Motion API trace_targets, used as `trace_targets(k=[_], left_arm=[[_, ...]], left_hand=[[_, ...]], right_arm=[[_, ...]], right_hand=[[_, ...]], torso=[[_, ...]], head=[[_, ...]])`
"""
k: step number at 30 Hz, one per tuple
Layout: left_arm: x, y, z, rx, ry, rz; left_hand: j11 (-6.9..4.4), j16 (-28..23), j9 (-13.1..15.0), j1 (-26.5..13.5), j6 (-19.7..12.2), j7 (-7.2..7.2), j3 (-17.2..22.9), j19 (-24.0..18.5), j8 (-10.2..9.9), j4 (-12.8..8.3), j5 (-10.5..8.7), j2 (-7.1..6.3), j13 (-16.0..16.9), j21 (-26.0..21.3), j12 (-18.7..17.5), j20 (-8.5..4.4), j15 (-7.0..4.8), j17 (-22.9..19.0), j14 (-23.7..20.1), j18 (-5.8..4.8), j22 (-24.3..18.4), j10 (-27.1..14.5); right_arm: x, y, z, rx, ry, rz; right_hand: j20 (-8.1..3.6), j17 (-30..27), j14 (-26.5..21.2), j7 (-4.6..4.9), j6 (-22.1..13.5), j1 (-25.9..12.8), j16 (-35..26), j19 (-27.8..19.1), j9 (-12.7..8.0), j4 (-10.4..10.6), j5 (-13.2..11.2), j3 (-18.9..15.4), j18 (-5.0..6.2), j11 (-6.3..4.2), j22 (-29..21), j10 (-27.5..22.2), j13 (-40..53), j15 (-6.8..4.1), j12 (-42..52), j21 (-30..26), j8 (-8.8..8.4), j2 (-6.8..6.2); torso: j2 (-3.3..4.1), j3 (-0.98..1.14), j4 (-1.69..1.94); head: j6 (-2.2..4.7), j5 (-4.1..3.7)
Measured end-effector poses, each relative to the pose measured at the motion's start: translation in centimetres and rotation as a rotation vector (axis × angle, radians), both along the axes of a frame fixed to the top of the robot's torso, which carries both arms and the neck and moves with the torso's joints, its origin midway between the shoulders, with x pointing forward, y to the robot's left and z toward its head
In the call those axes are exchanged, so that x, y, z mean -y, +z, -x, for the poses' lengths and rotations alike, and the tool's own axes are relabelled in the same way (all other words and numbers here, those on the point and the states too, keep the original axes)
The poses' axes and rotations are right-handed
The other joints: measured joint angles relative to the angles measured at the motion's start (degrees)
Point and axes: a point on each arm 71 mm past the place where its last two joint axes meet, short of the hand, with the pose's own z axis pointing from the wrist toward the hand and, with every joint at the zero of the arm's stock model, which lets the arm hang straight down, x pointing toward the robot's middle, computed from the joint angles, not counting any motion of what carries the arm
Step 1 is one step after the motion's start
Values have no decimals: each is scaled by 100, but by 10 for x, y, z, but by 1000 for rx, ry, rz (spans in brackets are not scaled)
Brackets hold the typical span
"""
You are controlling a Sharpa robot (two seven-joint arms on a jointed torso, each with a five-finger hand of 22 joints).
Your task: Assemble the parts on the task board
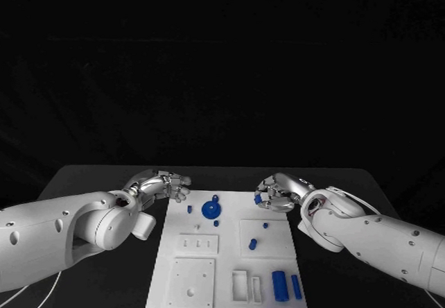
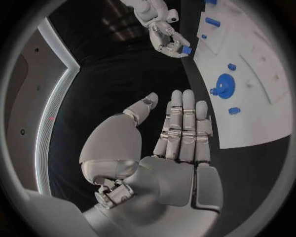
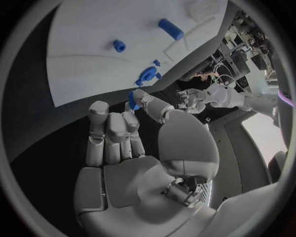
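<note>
Blue part (image 2: pixel 186 50) pinched in right hand (image 1: pixel 277 192); left hand (image 1: pixel 162 185) open, empty; most parts on the board (image 1: pixel 225 293) seem unassembled.

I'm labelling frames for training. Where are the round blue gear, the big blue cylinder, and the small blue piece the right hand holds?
Round blue gear (image 1: pixel 212 209), head view, its face.
Big blue cylinder (image 1: pixel 279 285), head view, mid-body.
Small blue piece (image 2: pixel 186 50), left wrist view, its front.

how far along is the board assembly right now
Early, by the look of it. The right hand pinches a small blue part at the far edge of the task board. The left hand holds nothing. The blue gear, the cylinder and other pieces lie loose.
</note>
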Motion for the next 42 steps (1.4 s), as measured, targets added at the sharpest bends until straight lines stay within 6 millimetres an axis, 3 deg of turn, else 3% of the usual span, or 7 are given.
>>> trace_targets(k=[3, 7, 14, 20, 33, 42], left_arm=[[8, 0, 0, -25, -28, -35], [17, 0, 1, -57, -59, -73], [40, -5, 4, -105, -112, -119], [57, -6, 8, -122, -149, -135], [63, -8, 7, -138, -157, -163], [61, -9, 6, -148, -153, -187]], left_hand=[[-90, 303, 0, -87, 30, -30, -40, 94, -52, 72, -23, -30, 141, 141, 135, -85, -88, 157, 88, 0, 24, 178], [-163, 675, -1, -136, 51, -51, -92, 147, -103, 124, -23, -80, 340, 273, 353, -96, -182, 326, 157, 8, 24, 325], [-163, 856, -1, -304, 51, -51, -142, 155, -165, 252, -46, -192, 479, 317, 470, -103, -242, 390, 97, 11, -4, 325], [-154, 882, -1, -309, 51, -51, -118, 154, -168, 276, -46, -197, 537, 317, 497, -103, -233, 389, 62, 13, -21, 270], [-156, 945, 21, -335, 51, -51, -119, 154, -168, 388, -46, -171, 617, 339, 560, -104, -239, 380, 12, 4, -54, 186], [-155, 967, 26, -475, 50, -51, -140, 154, -197, 538, -46, -257, 678, 360, 587, -103, -219, 343, -8, 2, -86, 146]], right_arm=[[-17, 7, 3, 4, 12, 1], [-36, 12, 5, 6, 24, 2], [-60, 12, 9, 1, 38, 6], [-77, 13, 13, -2, 54, 3], [-87, 15, 18, -4, 67, 2], [-93, 16, 22, -3, 84, -4]], right_hand=[[0, 2, 0, 0, 0, 0, 0, 0, 0, 13, 27, 26, 0, 0, 0, 0, 6, 0, 0, 0, 0, 0], [1, 2, 0, 0, 0, -1, 0, 0, 0, 13, 27, 26, 0, 0, 0, 0, 6, 0, 0, 0, 0, 0], [1, 1, 0, 0, 0, -23, 0, 0, -1, -3, 27, 42, 0, 1, -1, -1, 6, 1, 0, 0, 0, -23], [2, 1, 0, -1, 1, -22, 0, 0, 0, 14, 34, 59, 0, 1, -1, -1, 6, 2, -1, 0, 0, -24], [-8, 0, 2, -2, 2, -57, 0, 30, 0, -1, 60, 76, 0, 1, -2, -2, 5, 5, -1, -1, 1, -65], [-7, 0, 9, -20, 20, -72, 0, 31, 0, -1, 60, 76, 0, 1, -2, -1, 5, 13, -1, -1, 2, -81]], torso=[[-36, -3, -4], [-86, -6, -10], [-167, -9, -14], [-210, -16, -7], [-211, -8, -11], [-210, -6, -10]], head=[[1, 33], [5, 84], [-9, 158], [-27, 204], [-24, 240], [-45, 244]])
